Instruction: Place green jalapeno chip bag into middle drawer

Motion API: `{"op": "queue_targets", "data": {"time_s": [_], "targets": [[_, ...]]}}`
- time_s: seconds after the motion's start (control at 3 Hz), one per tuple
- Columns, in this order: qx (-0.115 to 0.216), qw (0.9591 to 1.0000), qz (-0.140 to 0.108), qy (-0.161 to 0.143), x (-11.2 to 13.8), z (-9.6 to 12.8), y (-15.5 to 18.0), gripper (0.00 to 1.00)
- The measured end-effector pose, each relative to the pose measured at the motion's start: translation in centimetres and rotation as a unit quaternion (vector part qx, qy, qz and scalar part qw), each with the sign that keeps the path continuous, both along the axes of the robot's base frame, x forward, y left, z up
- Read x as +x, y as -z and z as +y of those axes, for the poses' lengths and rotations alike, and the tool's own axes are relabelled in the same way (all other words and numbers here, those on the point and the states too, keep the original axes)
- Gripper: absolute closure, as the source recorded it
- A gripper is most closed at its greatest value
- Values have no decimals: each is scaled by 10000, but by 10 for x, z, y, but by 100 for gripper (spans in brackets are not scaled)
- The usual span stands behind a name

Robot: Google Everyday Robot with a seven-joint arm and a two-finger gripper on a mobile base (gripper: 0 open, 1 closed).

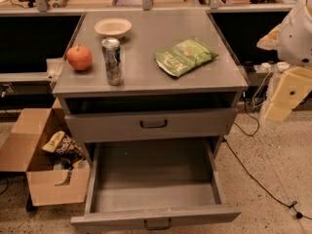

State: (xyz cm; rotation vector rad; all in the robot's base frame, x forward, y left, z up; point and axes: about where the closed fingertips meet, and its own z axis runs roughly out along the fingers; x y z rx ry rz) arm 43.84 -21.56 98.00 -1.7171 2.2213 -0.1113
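Recorder: Drawer check, nearest item first. The middle drawer [151, 179] stood pulled well out at the bottom of the grey cabinet [146, 77], with its small black loop handle [157, 224] facing the camera.

Checker: What sat beside it?

Recorder: A cardboard box [46, 184] was on the floor to the left, just beside the drawer's side wall, with its flaps open. A brown-and-white snack bag [61, 144] lay inside it. To the right, a black cable [258, 177] ran across the speckled floor.

Checker: And above the open drawer?

Recorder: The upper drawer front [122, 126] was pushed in, with a black handle at its middle and a dark gap over it.

Checker: Where was the gripper?

Recorder: The gripper [279, 107] hung off the cabinet's right side, higher than the cabinet top. It was clear of the cabinet and touched nothing. It was open.

Checker: And the green jalapeno chip bag?

Recorder: The green jalapeno chip bag [185, 56] lay flat on the right half of the cabinet top, well apart from the gripper and from the open drawer below. On the left half, a drink can [112, 61] stood upright with an apple [79, 57] near its left. A pale bowl [113, 27] sat behind them, toward the back edge.
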Motion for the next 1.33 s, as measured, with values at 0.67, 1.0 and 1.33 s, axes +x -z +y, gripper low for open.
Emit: {"op": "queue_targets", "data": {"time_s": [0.67, 1.0, 1.33], "targets": [[326, 9994, -108, 2, 23, -1, 2, 0], [893, 9958, -153, -105, 70, 7, 11, 0], [1649, 9861, -186, -93, 140, 20, 45, 0]]}}
